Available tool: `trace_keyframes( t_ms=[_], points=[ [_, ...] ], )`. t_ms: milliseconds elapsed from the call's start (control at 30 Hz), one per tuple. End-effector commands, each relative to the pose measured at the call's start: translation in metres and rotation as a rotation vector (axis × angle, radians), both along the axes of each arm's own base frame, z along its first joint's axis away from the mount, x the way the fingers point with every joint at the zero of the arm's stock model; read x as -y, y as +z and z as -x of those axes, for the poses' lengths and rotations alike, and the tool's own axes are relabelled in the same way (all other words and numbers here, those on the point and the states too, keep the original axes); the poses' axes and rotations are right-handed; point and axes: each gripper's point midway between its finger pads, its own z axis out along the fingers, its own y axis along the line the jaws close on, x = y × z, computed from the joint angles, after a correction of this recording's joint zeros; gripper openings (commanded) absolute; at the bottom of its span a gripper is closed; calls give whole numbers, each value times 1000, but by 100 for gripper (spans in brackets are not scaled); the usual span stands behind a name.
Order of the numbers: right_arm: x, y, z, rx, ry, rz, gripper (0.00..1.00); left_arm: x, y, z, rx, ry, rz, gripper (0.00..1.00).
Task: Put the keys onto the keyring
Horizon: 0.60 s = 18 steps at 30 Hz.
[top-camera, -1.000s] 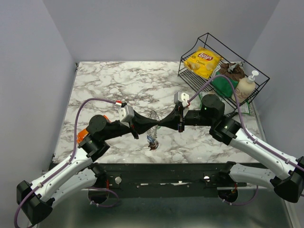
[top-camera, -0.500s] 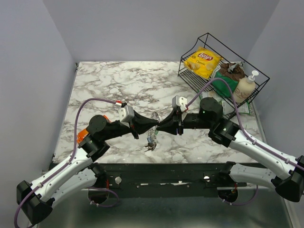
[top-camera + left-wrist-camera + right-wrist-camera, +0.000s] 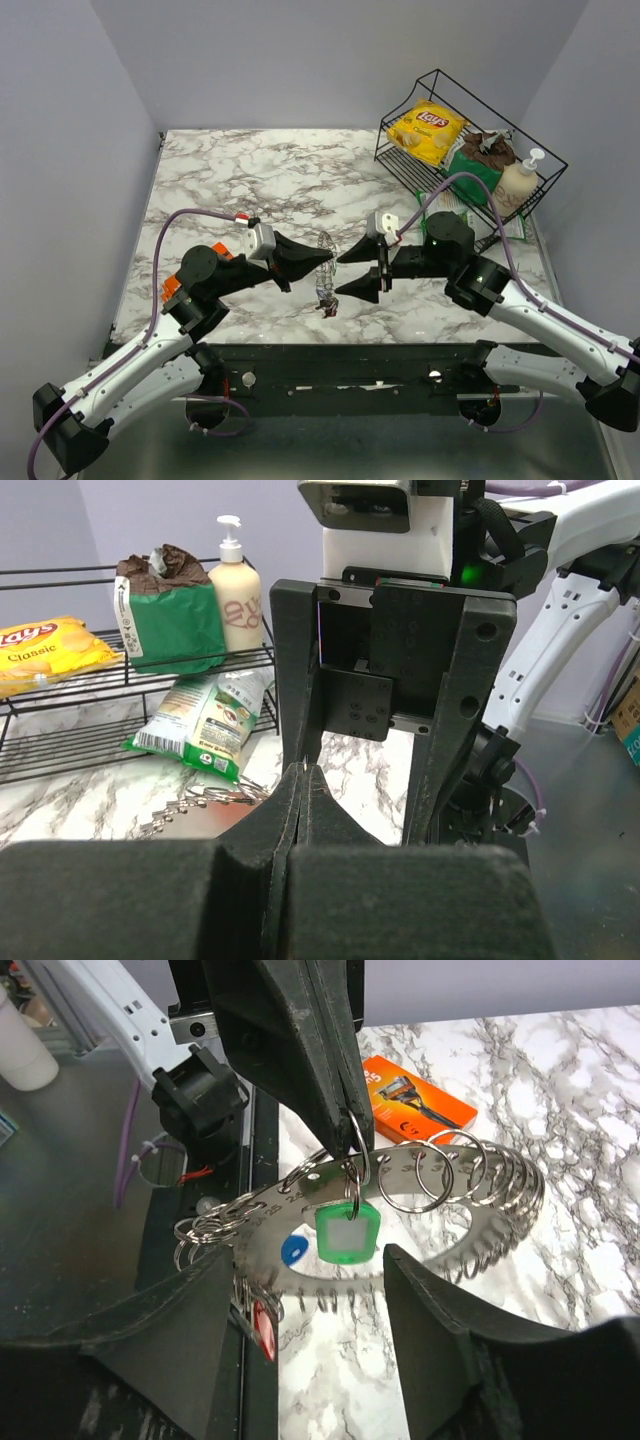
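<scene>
The keyring (image 3: 470, 1185), a flat silvery loop lined with small split rings, hangs tilted above the marble table (image 3: 240, 180). My left gripper (image 3: 350, 1120) is shut on a split ring at its top edge. A green key (image 3: 346, 1228) dangles from that ring. A blue key (image 3: 294, 1250) and a red key (image 3: 263, 1325) hang lower on the loop. My right gripper (image 3: 305, 1260) stands open, one finger on each side of the green key and touching nothing. From above, the keyring (image 3: 325, 265) hangs between both grippers.
A black wire basket (image 3: 545, 150) at the back right holds a Lay's bag (image 3: 427, 128), a green pack (image 3: 475, 170) and a soap bottle (image 3: 518, 180). A green snack packet (image 3: 200, 725) lies beside it. An orange razor box (image 3: 415, 1110) lies under the left arm.
My right gripper has opened, let go of the keyring and drawn back slightly to the right. The keyring stays hanging from the shut left gripper.
</scene>
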Motion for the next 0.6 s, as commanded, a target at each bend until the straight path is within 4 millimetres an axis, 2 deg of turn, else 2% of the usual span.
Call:
trace_keyframes(
  t_ms=[0, 100, 300, 567],
  points=[
    [7, -2, 2, 22, -23, 4, 71, -7, 31, 2, 85, 27, 73, 0],
    [14, 1, -4, 45, -82, -4, 74, -7, 31, 3, 87, 25, 70, 0],
    [30, 25, -5, 125, -151, -66, 79, -6, 29, 8, 90, 1, 64, 0],
    [32, 63, 14, 175, -69, -165, 74, -5, 29, 16, 96, -44, 67, 0]
  ],
)
